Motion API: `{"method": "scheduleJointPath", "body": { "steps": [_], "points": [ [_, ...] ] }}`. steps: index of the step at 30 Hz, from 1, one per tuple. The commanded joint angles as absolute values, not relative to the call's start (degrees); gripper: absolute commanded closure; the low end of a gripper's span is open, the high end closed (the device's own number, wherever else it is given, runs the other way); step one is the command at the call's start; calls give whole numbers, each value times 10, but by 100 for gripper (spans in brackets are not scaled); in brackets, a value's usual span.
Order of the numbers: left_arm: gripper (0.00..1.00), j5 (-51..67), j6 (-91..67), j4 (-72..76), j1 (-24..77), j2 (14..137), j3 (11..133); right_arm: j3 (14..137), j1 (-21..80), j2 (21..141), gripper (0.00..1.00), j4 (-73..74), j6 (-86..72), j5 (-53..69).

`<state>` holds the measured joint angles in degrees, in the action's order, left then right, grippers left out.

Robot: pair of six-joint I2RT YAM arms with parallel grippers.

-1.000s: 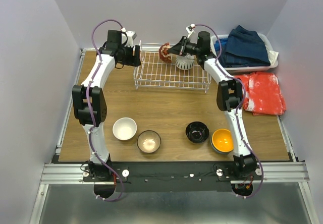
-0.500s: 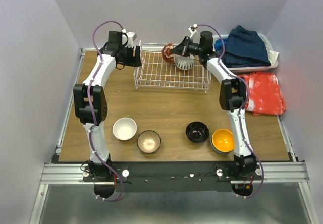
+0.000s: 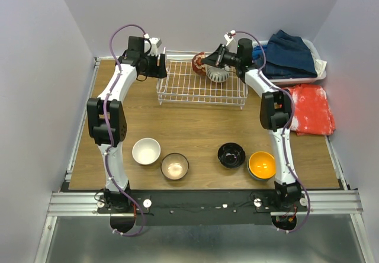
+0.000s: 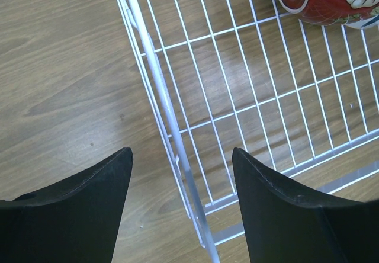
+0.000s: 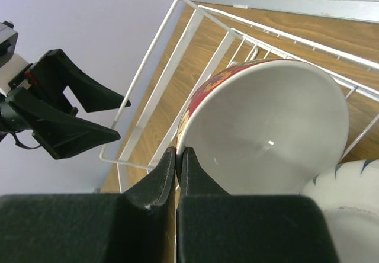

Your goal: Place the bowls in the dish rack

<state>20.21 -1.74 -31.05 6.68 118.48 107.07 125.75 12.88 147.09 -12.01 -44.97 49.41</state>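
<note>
Red bowl (image 3: 199,63) is up on its side at the far edge of the rack (image 3: 201,85), cream inside turned toward the right wrist camera. The right claw (image 5: 177,153) is pinched tight on its rim, one finger inside and one out. Whether the bowl touches the wires, I can't tell. Just beside it, a white patterned bowl (image 3: 218,73) sits in the rack's far right corner.

Over on the left, the left claw (image 4: 180,152) hangs wide open, its fingers on either side of the rack's left rail, gripping nothing.

Down on the bench (image 3: 195,130), four bowls line up near the arm bases: a white bowl (image 3: 146,151), a dark bowl (image 3: 174,166) with a tan inside, a black bowl (image 3: 231,155) and an orange bowl (image 3: 261,164). Far right: a basket (image 3: 317,69) of blue clothes, a red cloth (image 3: 308,109) in front of it.
</note>
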Motion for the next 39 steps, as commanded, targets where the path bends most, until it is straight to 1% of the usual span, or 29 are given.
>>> {"method": "scheduleJointPath", "body": {
  "steps": [1,2,4,7,8,12,16,19,21,24,25,27,30,34,36,39],
  "points": [
    [23,201,-8,-312,73,1187,1087,1223,110,1458,88,-75,-463,498],
    [23,200,-8,-311,75,1188,1089,1224,106,1456,84,-63,-456,492],
    [23,200,-8,-309,76,1192,1093,1225,98,1445,83,-36,-431,483],
    [23,204,-11,-305,76,1196,1100,1219,87,1422,75,-14,-404,475],
    [23,205,-13,-304,76,1197,1101,1211,84,1414,70,-8,-397,470],
    [23,208,-18,-297,76,1201,1104,1189,69,1376,63,39,-366,448],
    [23,214,-29,-280,76,1205,1103,1161,52,1340,62,61,-340,411],
    [23,220,-38,-274,78,1213,1112,1153,43,1329,66,58,-338,407],
    [23,218,-37,-273,80,1216,1119,1155,40,1329,71,57,-341,403],
    [23,216,-37,-272,83,1220,1127,1161,41,1329,73,64,-336,392],
    [23,216,-35,-270,83,1220,1128,1161,41,1328,73,64,-331,392],
    [23,219,-28,-271,91,1226,1139,1165,40,1325,69,64,-316,410],
    [23,219,-25,-273,100,1234,1160,1203,45,1319,67,88,-246,431],
    [23,204,-33,-266,103,1228,1164,1279,63,1326,62,148,-102,426],
    [23,195,-30,-269,102,1223,1161,1310,78,1330,60,181,-54,412],
    [22,194,-33,-269,98,1215,1157,1333,104,1333,58,220,42,404]
  ]
}}
